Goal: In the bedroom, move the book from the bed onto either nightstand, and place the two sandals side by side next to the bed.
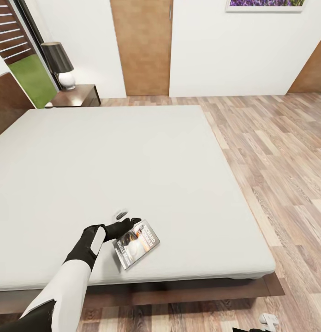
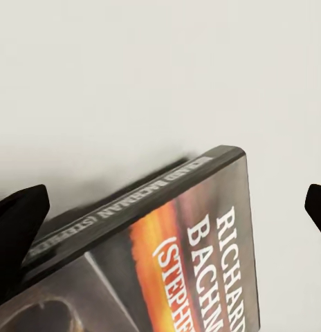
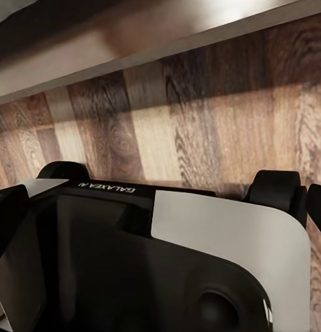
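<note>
lying on the bed (image 1: 133, 166), the book (image 1: 135, 244) sits between the spread-open left gripper (image 1: 133, 224) fingers

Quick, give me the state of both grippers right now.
Left gripper: open, fingers spread either side of the book on the bed, not gripping it.
Right gripper: open, empty.
</note>
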### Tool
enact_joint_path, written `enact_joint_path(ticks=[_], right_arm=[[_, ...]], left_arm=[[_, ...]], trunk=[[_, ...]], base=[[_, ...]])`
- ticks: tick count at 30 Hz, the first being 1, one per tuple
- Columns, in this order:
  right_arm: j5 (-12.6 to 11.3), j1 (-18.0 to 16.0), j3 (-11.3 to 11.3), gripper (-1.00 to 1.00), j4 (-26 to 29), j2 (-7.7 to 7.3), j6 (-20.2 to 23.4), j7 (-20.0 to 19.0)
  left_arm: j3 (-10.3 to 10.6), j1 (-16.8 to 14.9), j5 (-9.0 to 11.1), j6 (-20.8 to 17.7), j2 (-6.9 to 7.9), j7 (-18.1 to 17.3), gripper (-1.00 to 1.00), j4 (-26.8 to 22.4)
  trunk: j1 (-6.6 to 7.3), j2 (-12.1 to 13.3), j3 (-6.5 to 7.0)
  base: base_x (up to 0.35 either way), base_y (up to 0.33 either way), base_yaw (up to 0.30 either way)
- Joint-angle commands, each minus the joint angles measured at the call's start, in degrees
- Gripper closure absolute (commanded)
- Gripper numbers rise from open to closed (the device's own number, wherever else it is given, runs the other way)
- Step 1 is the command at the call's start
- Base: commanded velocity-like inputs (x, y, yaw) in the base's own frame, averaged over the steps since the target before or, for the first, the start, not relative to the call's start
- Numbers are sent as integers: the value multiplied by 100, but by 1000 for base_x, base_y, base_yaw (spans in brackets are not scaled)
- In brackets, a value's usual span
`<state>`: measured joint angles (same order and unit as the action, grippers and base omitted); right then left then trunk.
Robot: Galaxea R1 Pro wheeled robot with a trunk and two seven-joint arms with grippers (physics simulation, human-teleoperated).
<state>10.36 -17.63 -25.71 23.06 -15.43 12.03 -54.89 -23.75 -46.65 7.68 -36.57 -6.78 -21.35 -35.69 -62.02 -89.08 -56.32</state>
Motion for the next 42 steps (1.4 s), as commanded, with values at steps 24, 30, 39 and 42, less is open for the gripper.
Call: enact_joint_path(ticks=[24, 30, 39, 42], right_arm=[[45, -4, -49, -100, 8, 5, 45, -39], [45, -4, -49, -100, 9, 5, 45, -39], [45, -4, -49, -100, 8, 5, 45, -40], [45, -4, -49, -100, 9, 5, 46, -39]], left_arm=[[-33, -2, -12, -38, -7, -1, -100, 1], [-33, -2, -12, -35, -7, -1, -100, 1], [-33, -2, -12, -37, -8, -1, -100, 1], [-33, -2, -12, -35, -9, -1, -100, 2]], trunk=[[0, -2, -4], [0, -2, -4], [0, -2, -4], [0, -2, -4]], base=[[0, 0, 0], [-19, 0, 0], [-90, 0, 0], [-42, 0, 0]])
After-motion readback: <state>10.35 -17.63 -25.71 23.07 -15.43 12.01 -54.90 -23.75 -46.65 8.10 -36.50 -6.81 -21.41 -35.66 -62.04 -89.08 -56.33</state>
